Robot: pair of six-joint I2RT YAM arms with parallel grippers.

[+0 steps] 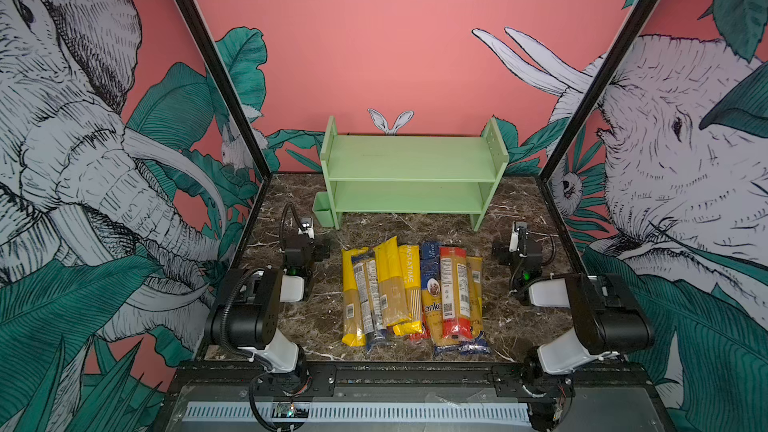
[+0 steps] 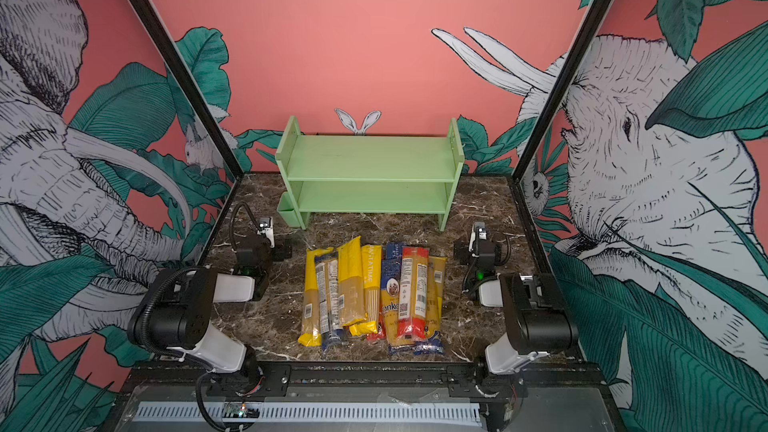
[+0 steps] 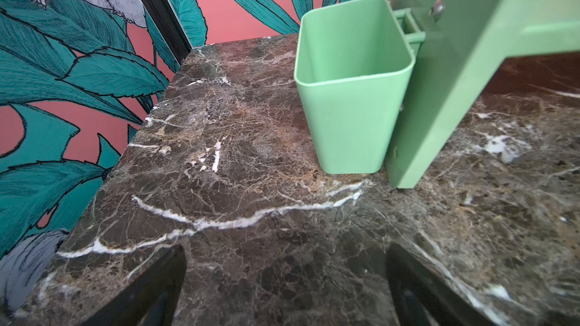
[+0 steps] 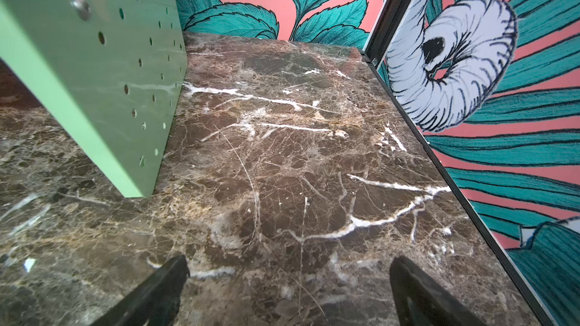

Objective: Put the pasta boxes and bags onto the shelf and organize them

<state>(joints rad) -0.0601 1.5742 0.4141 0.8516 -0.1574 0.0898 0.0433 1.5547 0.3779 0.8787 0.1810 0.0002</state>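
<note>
Both arms sit low, one at each side of the table (image 1: 307, 317). The left gripper (image 3: 285, 255) has its jaws spread wide over bare marble, holding nothing, facing the cup (image 3: 351, 95) clipped to the side of the shelf (image 1: 411, 157). The right gripper (image 4: 288, 265) gapes just as wide and is empty too, beside the shelf's other panel, the one dotted with holes. The packs (image 1: 411, 292), with yellow, red and dark blue ends, lie in a tight overlapping row mid-table between the arms, pointing lengthwise toward the shelf. The shelf stands at the back by the wall, with a strip of marble between it and the packs
</note>
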